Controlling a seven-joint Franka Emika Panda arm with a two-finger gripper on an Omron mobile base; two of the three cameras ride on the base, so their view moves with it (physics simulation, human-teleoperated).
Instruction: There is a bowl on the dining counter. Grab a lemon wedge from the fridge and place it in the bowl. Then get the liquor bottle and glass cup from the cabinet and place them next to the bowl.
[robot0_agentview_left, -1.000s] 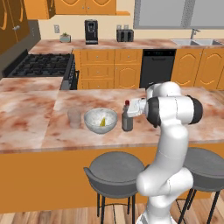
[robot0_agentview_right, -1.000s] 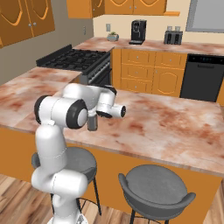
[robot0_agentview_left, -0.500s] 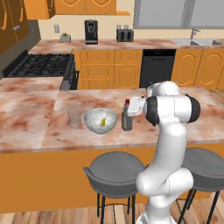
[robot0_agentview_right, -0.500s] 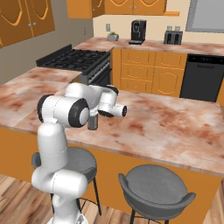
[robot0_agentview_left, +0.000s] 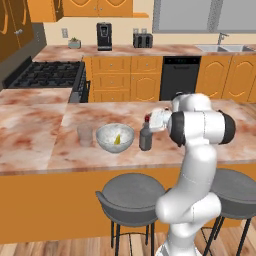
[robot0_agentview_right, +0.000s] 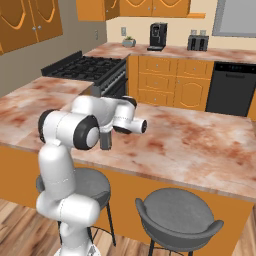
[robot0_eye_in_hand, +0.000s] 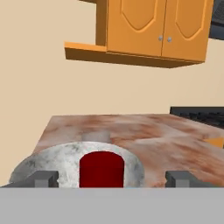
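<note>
The liquor bottle (robot0_agentview_left: 145, 137) is seen upright on the counter (robot0_agentview_left: 60, 130), just beside the bowl (robot0_agentview_left: 115, 137) at its 3 o'clock. The glass cup (robot0_agentview_left: 85, 135) is placed at the bowl's 9 o'clock. A yellow piece, probably the lemon wedge (robot0_agentview_left: 117, 140), is seen inside. The fingers (robot0_eye_in_hand: 43, 178) are spread wide either side of the bottle's red cap (robot0_eye_in_hand: 102, 169).

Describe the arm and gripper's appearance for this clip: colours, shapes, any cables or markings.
Glossy white arm of rounded, tubular segments with dark grey to black bands at the joints. The gripper has two small, blocky dark grey finger tips. No cables or markings visible.
</note>
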